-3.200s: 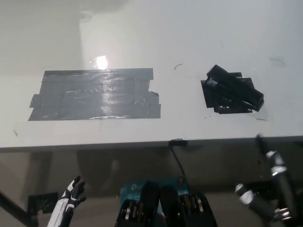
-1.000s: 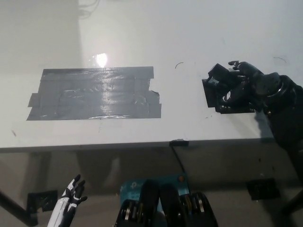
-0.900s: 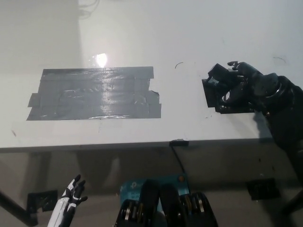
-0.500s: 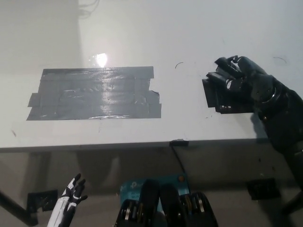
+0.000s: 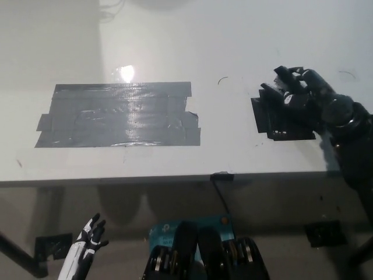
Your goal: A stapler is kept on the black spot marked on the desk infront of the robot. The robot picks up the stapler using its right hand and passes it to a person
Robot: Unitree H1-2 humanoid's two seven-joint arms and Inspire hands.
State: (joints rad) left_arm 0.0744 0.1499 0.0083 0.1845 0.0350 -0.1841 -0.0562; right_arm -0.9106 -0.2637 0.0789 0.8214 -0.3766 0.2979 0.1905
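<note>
— One black hand (image 5: 303,96) on the job, the right one, reaching in from the right side and wrapped over the stapler (image 5: 278,93). The fingers look curled round it, so I take it as clamped on the stapler, though black on black makes the edges hard to read.

— Where exactly is the stapler?

— In that hand, at the far right corner of the black spot (image 5: 280,119). Whether it touches the spot or sits just clear of it, I cannot tell. The bare part of the spot shows on the near and left side of the hand.

— Why grip it from above like that?

— My guess: the hand comes over the top so it can lift straight off the desk (image 5: 233,46) and carry toward a person. No person shows anywhere.

— And the other hand?

— One white left hand (image 5: 87,242), low at the lower left, below the desk edge, fingers apart and holding nothing — just resting.

— Anything else on the desk?

— One big grey tape patch (image 5: 119,114), well apart to the left of the spot, shiny under a light glare. So: two hands, one stapler, one black spot, one tape patch.
</note>
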